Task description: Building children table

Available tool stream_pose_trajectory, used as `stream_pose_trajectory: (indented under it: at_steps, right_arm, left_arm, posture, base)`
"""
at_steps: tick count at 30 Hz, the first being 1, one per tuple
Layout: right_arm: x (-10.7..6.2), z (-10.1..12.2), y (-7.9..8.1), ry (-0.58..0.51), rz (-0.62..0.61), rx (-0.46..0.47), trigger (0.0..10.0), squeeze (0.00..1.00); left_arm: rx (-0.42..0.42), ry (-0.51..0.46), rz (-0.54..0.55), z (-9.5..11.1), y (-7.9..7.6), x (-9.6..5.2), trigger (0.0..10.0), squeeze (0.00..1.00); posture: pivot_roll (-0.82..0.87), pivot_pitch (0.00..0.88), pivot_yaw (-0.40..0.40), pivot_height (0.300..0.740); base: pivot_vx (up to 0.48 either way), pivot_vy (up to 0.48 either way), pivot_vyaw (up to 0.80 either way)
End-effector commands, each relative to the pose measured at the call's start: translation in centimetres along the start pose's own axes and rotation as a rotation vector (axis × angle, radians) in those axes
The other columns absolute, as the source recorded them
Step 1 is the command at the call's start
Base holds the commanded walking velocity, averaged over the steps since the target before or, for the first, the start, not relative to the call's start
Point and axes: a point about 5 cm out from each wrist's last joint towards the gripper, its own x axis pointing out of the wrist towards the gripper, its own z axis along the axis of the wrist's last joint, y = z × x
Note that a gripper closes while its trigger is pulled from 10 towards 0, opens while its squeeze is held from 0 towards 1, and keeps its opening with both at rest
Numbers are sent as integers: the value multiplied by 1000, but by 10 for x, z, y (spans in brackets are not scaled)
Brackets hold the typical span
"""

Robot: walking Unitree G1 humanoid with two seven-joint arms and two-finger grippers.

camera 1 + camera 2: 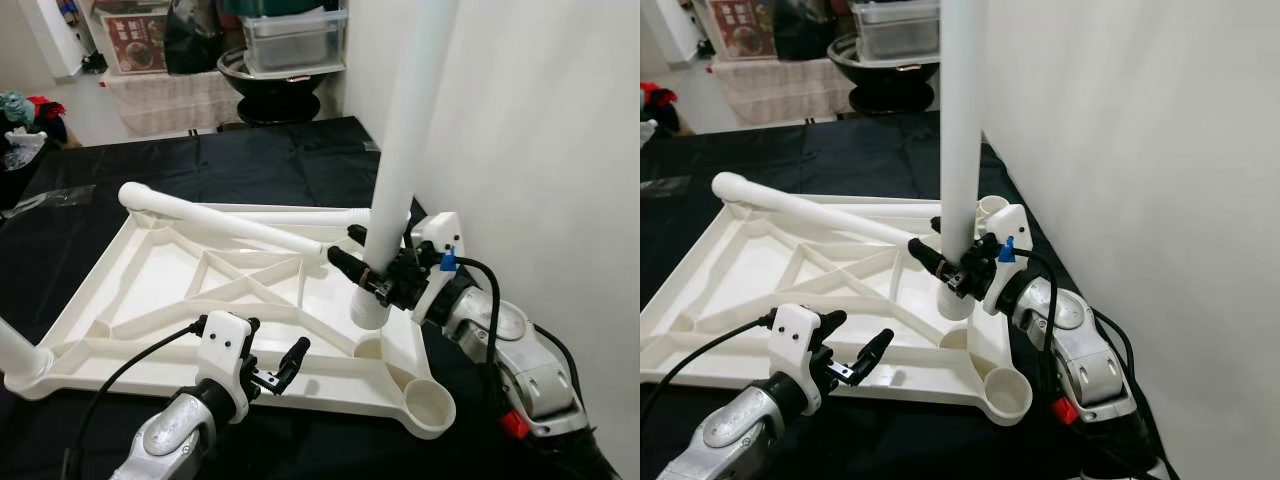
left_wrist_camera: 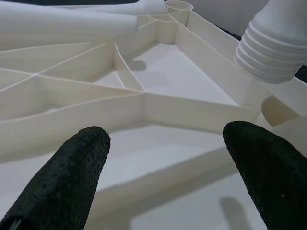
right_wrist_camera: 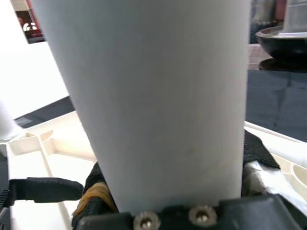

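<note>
Here, view by view:

Left eye view: the white tabletop (image 1: pixel 150 290) lies upside down on a black sheet (image 1: pixel 260 160), ribs up, filling the middle of the frame, presumably so the corner sockets face upward. The right gripper (image 1: pixel 375 275), right of centre, is clamped round an upright white leg (image 1: pixel 405 130), its ribbed lower end hanging just above the tabletop's right rim, between two sockets. A loose leg (image 1: pixel 215 215) lies across the upper part of the tabletop.

Right eye view: the empty corner socket (image 1: pixel 1007 392) sits lower right, near the held leg; my guess is that leg is meant for a socket on this side. The left gripper (image 1: pixel 862 365), lower left, hovers over the near rim.

Left wrist view: the fingers (image 2: pixel 67 182) stand spread with nothing between them, likely ready to steady the tabletop.

Right wrist view: the leg sits close against the gripper's base.
</note>
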Motion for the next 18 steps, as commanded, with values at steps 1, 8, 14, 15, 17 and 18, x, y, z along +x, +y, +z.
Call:
stream_pose_trajectory:
  at_steps: [1,8,14,15,17,18]
  right_arm:
    - [0,4,0,-9,10,0,10000,0]
    - [0,3,1,-6,17,0,10000,0]
    - [1,3,3,-5,23,4,10000,0]
    - [1,3,3,-5,23,4,10000,0]
    - [1,3,3,-5,24,5,10000,0]
    - [1,2,3,-5,25,6,10000,0]
  left_arm:
    - [-13,15,1,-1,-1,-2,10000,0]
    - [-11,18,14,-1,1,-2,10000,0]
    - [6,15,25,0,3,-2,10000,0]
    - [6,15,25,0,3,-2,10000,0]
    - [9,15,25,1,3,-2,10000,0]
    - [12,15,25,1,3,-1,10000,0]
  posture:
    - [-72,32,-19,740]
    - [-71,33,-21,740]
    - [-70,32,-21,740]
    - [-70,32,-21,740]
    - [-70,31,-21,740]
    - [-70,31,-20,740]
  base:
    - [0,0,0]
    - [0,0,0]
    - [-247,0,0]
    - [-255,0,0]
    - [-262,0,0]
    - [-259,0,0]
